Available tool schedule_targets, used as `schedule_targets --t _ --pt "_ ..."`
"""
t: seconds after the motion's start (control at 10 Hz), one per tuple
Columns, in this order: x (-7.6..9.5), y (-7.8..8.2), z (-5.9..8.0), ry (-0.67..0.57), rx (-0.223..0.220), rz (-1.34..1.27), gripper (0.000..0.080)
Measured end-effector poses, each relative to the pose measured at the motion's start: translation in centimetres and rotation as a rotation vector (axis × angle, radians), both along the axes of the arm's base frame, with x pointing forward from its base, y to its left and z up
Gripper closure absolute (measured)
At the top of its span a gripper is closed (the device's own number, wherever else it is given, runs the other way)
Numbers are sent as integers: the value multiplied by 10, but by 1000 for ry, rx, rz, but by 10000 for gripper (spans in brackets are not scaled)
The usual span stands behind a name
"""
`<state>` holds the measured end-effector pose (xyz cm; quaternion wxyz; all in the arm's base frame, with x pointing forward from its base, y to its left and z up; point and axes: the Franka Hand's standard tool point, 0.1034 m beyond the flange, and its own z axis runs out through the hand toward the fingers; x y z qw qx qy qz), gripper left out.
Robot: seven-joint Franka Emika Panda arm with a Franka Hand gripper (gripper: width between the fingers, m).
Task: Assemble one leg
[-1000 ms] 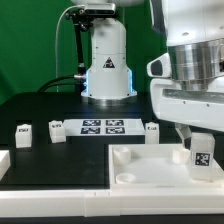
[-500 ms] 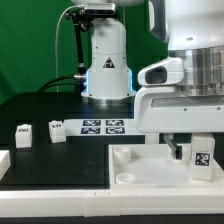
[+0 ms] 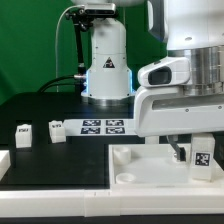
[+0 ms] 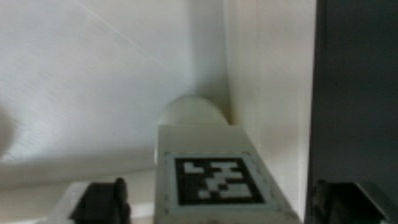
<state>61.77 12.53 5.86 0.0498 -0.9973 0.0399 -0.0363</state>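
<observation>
A leg [image 3: 200, 157], a small white block with a black-and-white tag, stands on the large white panel [image 3: 140, 165] near its corner at the exterior view's right. My gripper [image 3: 197, 148] hangs over it, open. In the wrist view the tagged leg [image 4: 214, 170] sits between the two dark fingers [image 4: 100, 202], with a gap on each side. The gripper [image 4: 222, 206] straddles it without touching. Two more legs [image 3: 22, 135] [image 3: 56, 131] stand on the black table at the exterior view's left.
The marker board [image 3: 103, 126] lies on the table behind the panel. The robot base [image 3: 107, 65] stands at the back. The arm's white hand [image 3: 185, 100] hides the area behind the panel on the right. A white edge [image 3: 4, 160] shows at the far left.
A second ago the hand turned about the leg and now shows broader in the exterior view, hiding a small block behind it. The leg has stayed in place. The hand moved slightly in the last half second.
</observation>
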Motion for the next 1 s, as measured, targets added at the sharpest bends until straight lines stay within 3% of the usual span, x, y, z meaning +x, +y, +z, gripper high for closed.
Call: schedule_targets --t 0.1,0.2,0.5,1.0 --pt "0 -1 0 0 -2 0 372" --pt "0 -7 -1 1 -8 -5 530" --pt "0 -6 -1 5 1 -67 530" --pt "-1 -7 -2 84 100 -846 529"
